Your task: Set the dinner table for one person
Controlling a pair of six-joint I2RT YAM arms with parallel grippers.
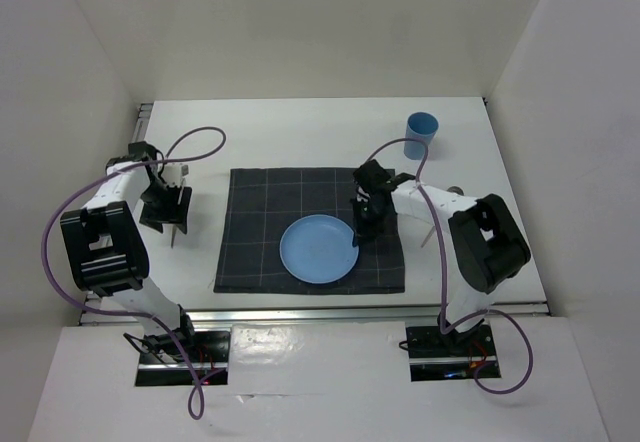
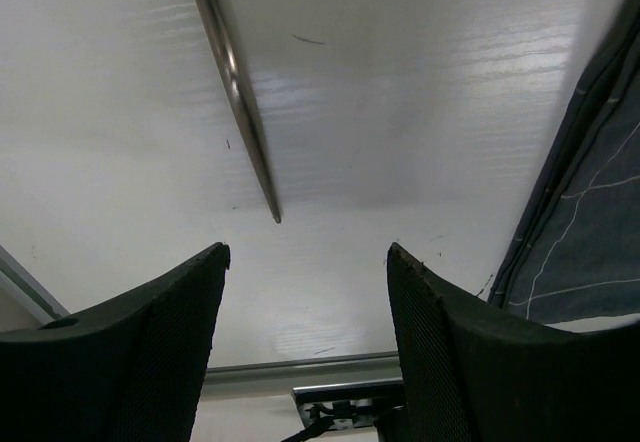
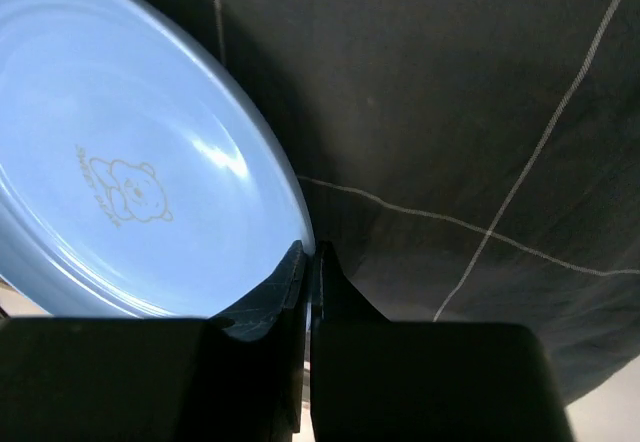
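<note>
Right end effector (image 3: 308, 254) is clamped onto the rim of a round light-blue plastic plate (image 3: 130, 162), judged light, stiff, slippery.

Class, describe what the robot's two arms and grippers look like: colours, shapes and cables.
Both the left arm and right arm are white tubes joined by chunky black housings. A thin purple cable loops along each. The left gripper and right gripper have matte black, wedge-shaped fingers with finely textured inner faces.
</note>
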